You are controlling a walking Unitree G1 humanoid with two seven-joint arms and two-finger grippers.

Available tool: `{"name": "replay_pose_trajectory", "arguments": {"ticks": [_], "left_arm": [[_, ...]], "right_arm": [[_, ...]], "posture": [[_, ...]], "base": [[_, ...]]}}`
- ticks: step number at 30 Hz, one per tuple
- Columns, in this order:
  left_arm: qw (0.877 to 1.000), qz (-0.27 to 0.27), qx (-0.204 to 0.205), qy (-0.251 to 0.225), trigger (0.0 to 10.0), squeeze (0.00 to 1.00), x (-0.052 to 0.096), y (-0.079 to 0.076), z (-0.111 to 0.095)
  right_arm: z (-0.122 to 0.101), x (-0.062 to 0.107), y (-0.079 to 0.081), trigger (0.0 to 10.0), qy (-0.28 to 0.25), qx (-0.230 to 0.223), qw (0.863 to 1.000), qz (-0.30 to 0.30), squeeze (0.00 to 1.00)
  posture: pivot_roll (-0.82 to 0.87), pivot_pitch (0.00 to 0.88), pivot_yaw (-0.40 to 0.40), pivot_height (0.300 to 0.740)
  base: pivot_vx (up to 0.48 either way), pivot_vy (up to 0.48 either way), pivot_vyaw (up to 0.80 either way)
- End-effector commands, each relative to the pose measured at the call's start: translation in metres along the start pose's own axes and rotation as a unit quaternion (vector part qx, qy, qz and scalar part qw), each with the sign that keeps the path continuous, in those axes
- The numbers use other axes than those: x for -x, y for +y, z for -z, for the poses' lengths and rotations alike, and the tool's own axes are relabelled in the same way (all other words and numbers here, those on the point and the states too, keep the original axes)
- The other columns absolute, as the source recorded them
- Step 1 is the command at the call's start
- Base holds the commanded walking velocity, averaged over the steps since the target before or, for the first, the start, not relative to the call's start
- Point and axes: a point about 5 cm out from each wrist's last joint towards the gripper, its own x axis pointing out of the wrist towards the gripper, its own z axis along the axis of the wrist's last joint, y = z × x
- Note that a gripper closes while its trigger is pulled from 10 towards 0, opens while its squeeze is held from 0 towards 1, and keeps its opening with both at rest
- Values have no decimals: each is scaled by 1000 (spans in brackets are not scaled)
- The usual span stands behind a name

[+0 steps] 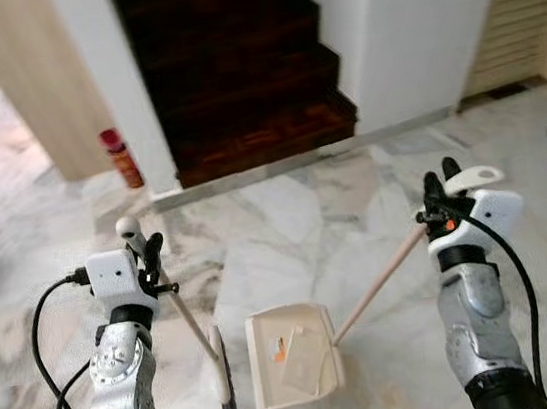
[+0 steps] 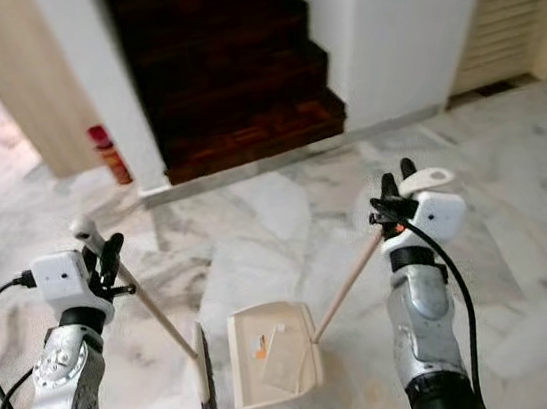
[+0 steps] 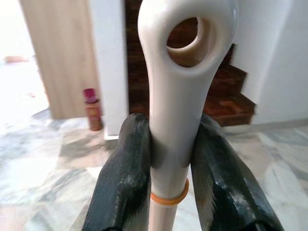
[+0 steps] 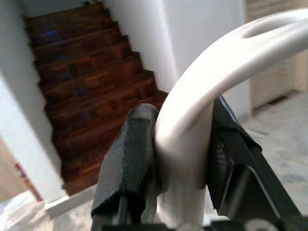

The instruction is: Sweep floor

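Our left gripper (image 1: 149, 253) is clamped on the broom (image 1: 191, 326), whose handle slants down to bristles at lower centre, just left of the dustpan (image 1: 292, 356). Our right gripper (image 1: 442, 182) clasps the dustpan's handle; debris already lies in the pan.

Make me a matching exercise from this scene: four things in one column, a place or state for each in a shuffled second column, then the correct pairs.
Things:
1. broom
2. dustpan
3. red can
4. stairs

Places or states:
A. dark wood, rising straight ahead between white walls
B. standing on the floor left of the stairs, by the white wall
C. handle clamped in the left gripper, head down on the floor
D. lying on the marble floor with scraps inside, handle held by the right gripper

Pairs: 1-C, 2-D, 3-B, 4-A
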Motion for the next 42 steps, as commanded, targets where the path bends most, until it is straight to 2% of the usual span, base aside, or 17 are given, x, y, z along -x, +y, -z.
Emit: {"name": "replay_pose_trajectory", "arguments": {"ticks": [1, 3, 15, 42], "left_arm": [[1000, -4, -5, -15, 10000, 0, -1, 3, -8], [1000, -4, -5, -15, 10000, 0, -1, 2, -8], [1000, -1, -2, -6, 10000, 0, -1, -1, -6], [1000, 2, -2, -7, 10000, 0, -3, -1, -8]], "right_arm": [[-10, -6, 9, 10000, -23, -2, 1000, -15, 0], [-10, -6, 9, 10000, -23, -2, 1000, -15, 0], [-10, -6, 10, 10000, -21, -13, 1000, -14, 0], [-8, -6, 11, 10000, -18, -19, 999, -20, 0]], "posture": [[22, 0, -8, 740], [23, 0, -8, 740], [22, 0, -6, 740], [22, 0, -1, 740]], "base": [[0, 0, 800], [0, 0, 800], [0, 0, 0], [0, 268, 0]]}}
